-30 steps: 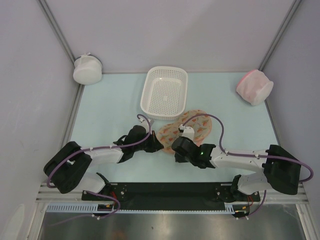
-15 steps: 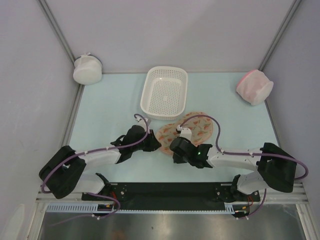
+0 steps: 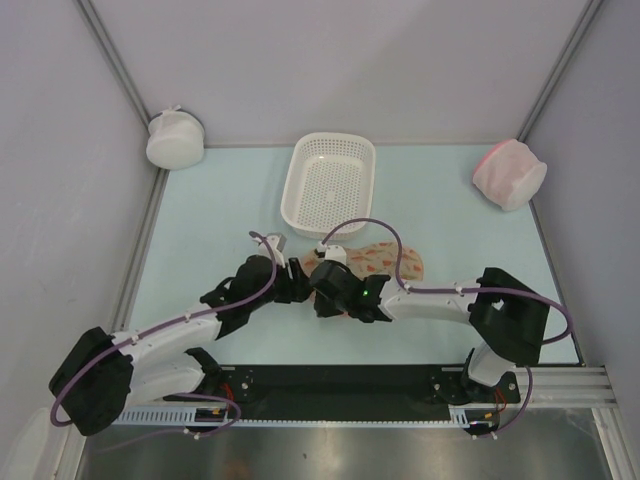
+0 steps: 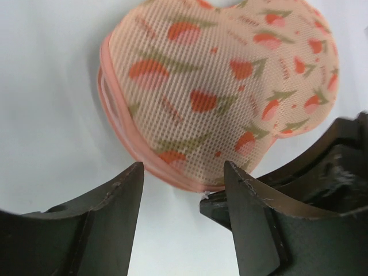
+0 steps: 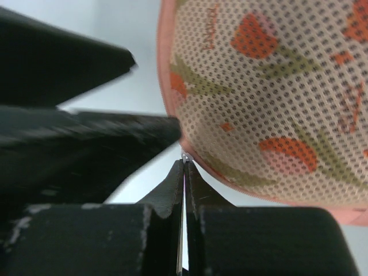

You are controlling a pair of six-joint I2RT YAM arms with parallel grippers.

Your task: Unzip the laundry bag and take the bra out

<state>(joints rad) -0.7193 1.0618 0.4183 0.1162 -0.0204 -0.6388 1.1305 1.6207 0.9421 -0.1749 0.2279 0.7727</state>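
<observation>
Near the middle of the pale green counter (image 3: 200,230), two arms are meeting, both reaching in from the near edge. The left arm (image 3: 170,335) is stretching far and to the right. The right arm (image 3: 440,298) is bending to the left, so the two wrists are sitting just beside each other.

Toward the far side, a white perforated basket (image 3: 330,185) is standing, with its near rim close to the laundry bag (image 3: 390,262). The bag is lying flat on the counter, just right of the middle. From above, the right wrist is covering its left end. A round white mesh pouch (image 3: 175,140) is sitting in the far left corner, and a pink-and-white mesh pouch (image 3: 510,172) is sitting at the far right, both well apart from the bag.

The left fingers (image 4: 123,201) are standing released and spread. The bag's rounded, pink-edged end is lying across the gap between their tips, though I cannot tell whether they are touching it. The right fingers (image 5: 167,195) are clenched tight together, with their tips pressing against the pink edging. A tiny pale glint (image 5: 185,156) is showing right at those tips, and I cannot tell whether they are pinching it.
</observation>
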